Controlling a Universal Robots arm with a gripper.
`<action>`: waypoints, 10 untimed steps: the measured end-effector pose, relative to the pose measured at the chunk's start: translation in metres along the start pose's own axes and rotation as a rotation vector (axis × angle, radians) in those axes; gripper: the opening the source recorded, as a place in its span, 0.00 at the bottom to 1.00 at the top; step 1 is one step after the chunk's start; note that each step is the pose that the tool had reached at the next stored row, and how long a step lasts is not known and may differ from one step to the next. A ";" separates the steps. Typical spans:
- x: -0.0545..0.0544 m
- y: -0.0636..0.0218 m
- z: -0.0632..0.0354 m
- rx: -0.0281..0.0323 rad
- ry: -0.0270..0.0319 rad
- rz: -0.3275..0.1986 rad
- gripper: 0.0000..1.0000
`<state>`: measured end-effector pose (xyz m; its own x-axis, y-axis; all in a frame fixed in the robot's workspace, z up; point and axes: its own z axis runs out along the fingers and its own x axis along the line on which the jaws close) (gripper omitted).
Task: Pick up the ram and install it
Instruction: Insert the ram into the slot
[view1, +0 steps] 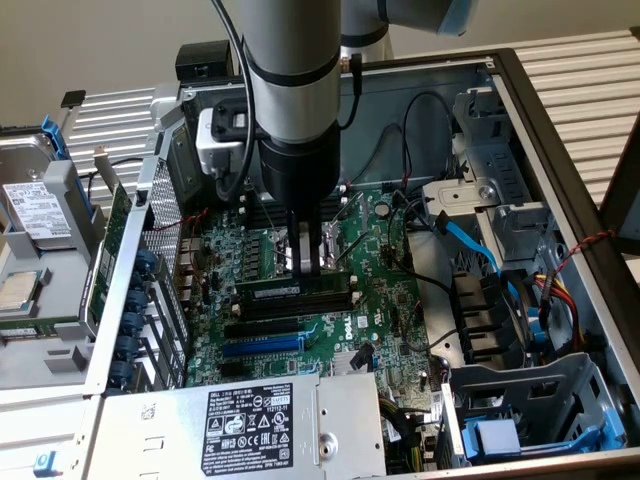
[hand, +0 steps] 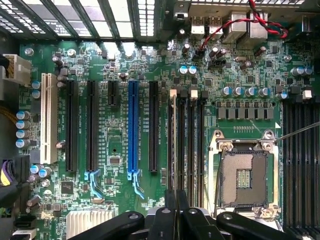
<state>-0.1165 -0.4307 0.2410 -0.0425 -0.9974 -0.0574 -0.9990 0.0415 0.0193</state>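
Note:
The ram (view1: 270, 288), a thin green stick, stands on edge in one of the long black memory slots (hand: 192, 145) of the green motherboard (view1: 390, 300). In the wrist view the ram (hand: 173, 140) shows edge-on as a pale line along the first slot. My gripper (view1: 308, 268) points straight down over the stick's middle, fingers pressed together. Its tips sit at the stick's upper edge; whether they touch it I cannot tell. From the wrist, the gripper (hand: 176, 197) appears shut, in line with that slot.
The board lies inside an open computer case (view1: 560, 130). A blue expansion slot (hand: 132, 130) and black slots lie beside the memory slots, the bare CPU socket (hand: 245, 177) on their other side. The power supply (view1: 260, 420), drive cage (view1: 530, 400) and loose cables (view1: 470, 245) crowd the edges.

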 end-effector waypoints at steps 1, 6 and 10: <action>0.000 -0.0001 0.0001 0.0000 -0.0001 0.000 0.12; 0.000 -0.0001 0.0007 0.0016 -0.0002 0.005 0.12; -0.001 -0.0001 0.0012 0.0026 -0.0002 0.008 0.12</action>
<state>-0.1164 -0.4300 0.2399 -0.0506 -0.9971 -0.0574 -0.9986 0.0496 0.0172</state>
